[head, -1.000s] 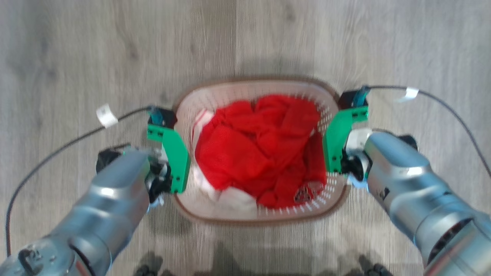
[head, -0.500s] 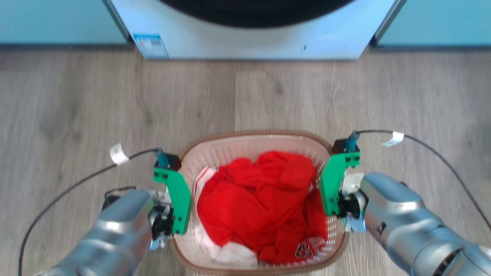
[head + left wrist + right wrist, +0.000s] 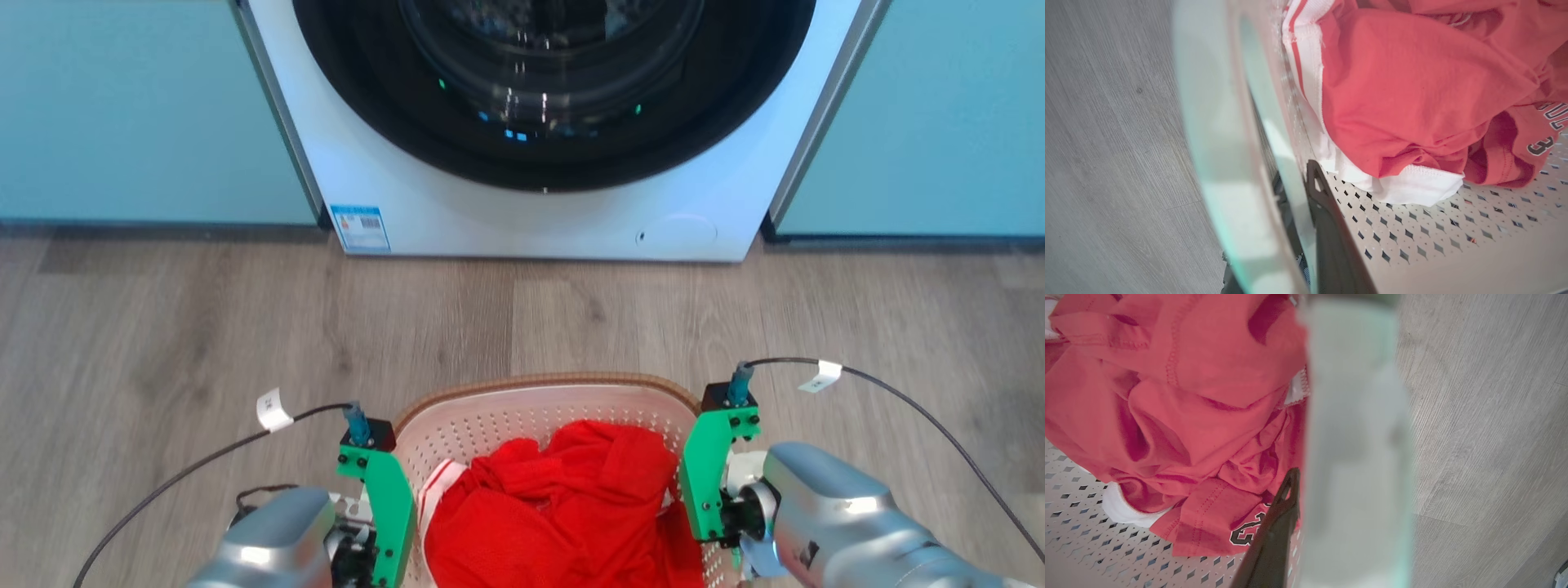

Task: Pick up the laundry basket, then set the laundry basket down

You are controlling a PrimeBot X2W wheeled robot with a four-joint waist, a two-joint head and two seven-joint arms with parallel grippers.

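Note:
The laundry basket [image 3: 522,390], white and perforated with a brown rim, lies at the bottom centre of the head view, full of red clothing [image 3: 563,506]. My left gripper [image 3: 384,510] is shut on the basket's left side. In the left wrist view one dark finger [image 3: 1316,192] stands inside the basket wall [image 3: 1412,241] and the pale handle [image 3: 1224,163] runs across the grip. My right gripper [image 3: 704,486] is shut on the right side the same way, with its inner finger [image 3: 1286,498] beside the blurred handle [image 3: 1355,437]. The basket is held clear of the floor.
A white front-loading washing machine [image 3: 539,220] with a dark round door stands straight ahead, between teal cabinet fronts [image 3: 147,114]. Grey wood floor [image 3: 204,327] stretches between it and the basket. Black cables [image 3: 188,469] trail from both wrists.
The camera has tilted up: the basket slid down the picture and the washing machine came into sight. Both grippers keep the same hold on the basket's sides.

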